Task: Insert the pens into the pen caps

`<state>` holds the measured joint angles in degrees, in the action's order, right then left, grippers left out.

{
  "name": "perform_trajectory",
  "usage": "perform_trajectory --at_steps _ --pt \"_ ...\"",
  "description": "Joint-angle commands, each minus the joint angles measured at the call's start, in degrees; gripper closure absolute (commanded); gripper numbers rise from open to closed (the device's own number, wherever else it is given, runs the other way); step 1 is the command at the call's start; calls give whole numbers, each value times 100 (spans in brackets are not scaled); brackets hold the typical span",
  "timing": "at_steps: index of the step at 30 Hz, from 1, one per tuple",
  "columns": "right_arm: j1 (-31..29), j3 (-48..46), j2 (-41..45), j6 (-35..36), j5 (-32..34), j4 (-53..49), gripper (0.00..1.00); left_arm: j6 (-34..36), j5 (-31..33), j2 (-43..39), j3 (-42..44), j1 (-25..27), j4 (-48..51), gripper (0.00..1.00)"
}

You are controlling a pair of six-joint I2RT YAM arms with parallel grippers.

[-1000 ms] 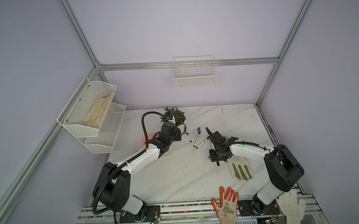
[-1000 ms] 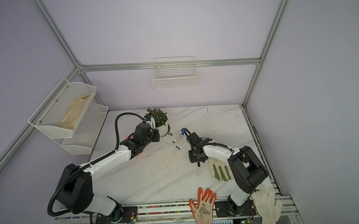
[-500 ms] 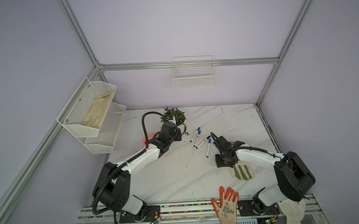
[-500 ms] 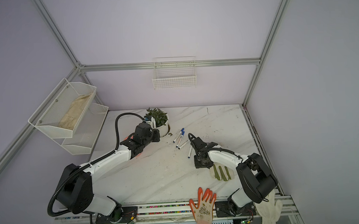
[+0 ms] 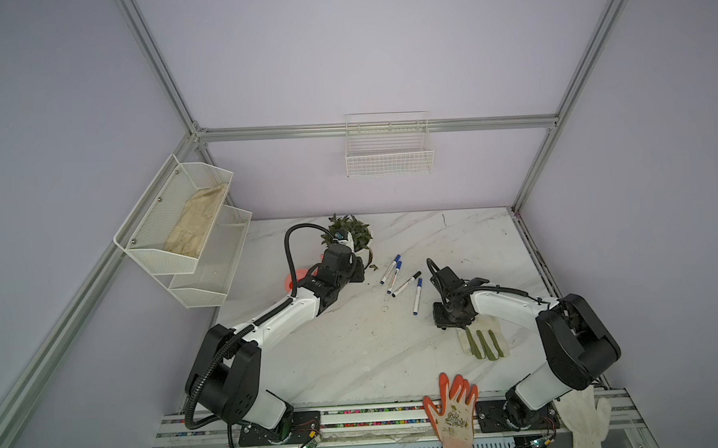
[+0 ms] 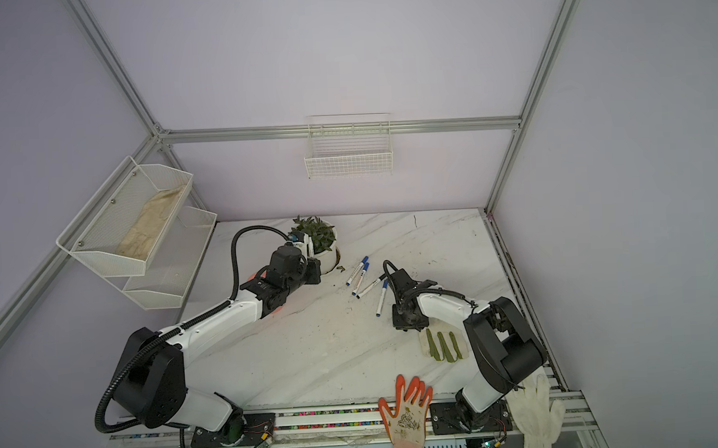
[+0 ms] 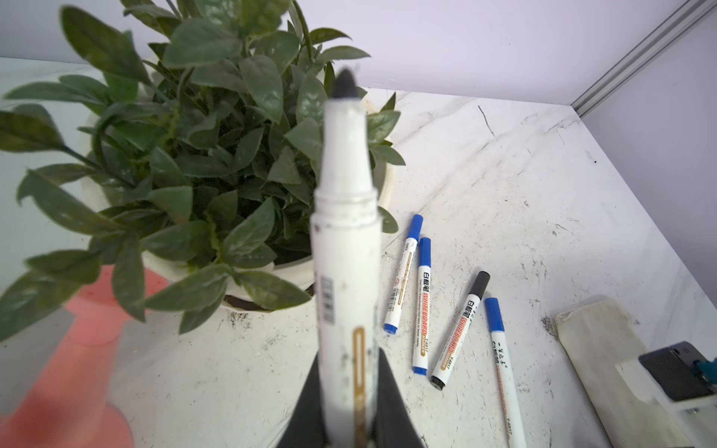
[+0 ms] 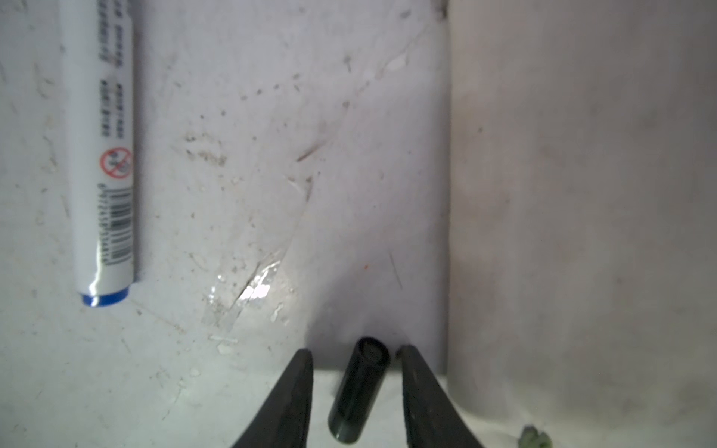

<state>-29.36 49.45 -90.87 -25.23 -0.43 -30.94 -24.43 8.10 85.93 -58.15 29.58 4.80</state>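
Note:
My left gripper (image 7: 347, 357) is shut on an uncapped pen (image 7: 345, 240) with a white barrel and a dark tip, held up in front of the plant; in both top views this gripper (image 5: 353, 271) (image 6: 309, 273) sits beside the pot. Several capped pens (image 5: 406, 284) (image 6: 370, 286) (image 7: 460, 329) lie together mid-table. My right gripper (image 8: 355, 355) (image 5: 453, 318) points down at the table and stands open. A loose black pen cap (image 8: 355, 391) lies between its fingers with a gap on each side. A blue-ended pen (image 8: 110, 155) lies nearby.
A potted plant (image 5: 349, 233) and an orange stand (image 5: 297, 277) crowd the left gripper. A green-fingered glove (image 5: 483, 340) lies against the right gripper. An orange glove (image 5: 454, 404) and a white glove (image 5: 586, 414) hang over the front rail. Wire racks (image 5: 182, 228) (image 5: 388, 149) hang on the walls.
My right arm has shifted only a little, still next to the glove, and its jaws have narrowed around the black cap. The left arm has not moved.

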Motion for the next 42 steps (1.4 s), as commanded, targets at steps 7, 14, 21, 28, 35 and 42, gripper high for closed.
perform_trajectory --at_steps 7,14,21,28,35,42 --pt "186 20 -351 185 -413 431 100 636 -1145 -13 88 -54 -69 100" --pt "246 853 -201 606 -896 799 100 1026 -2031 26 296 -34 -58 100" --pt "247 802 -130 602 -1053 1307 100 827 -1923 52 636 -21 -263 100" --pt "240 1029 -203 682 -890 1353 96 936 -1907 -45 720 2 -291 100" --pt "273 1044 -247 593 -871 1493 94 1074 -2249 167 574 20 -243 100" --pt "388 1092 -222 637 -783 1516 92 1505 -2169 385 555 220 51 100"
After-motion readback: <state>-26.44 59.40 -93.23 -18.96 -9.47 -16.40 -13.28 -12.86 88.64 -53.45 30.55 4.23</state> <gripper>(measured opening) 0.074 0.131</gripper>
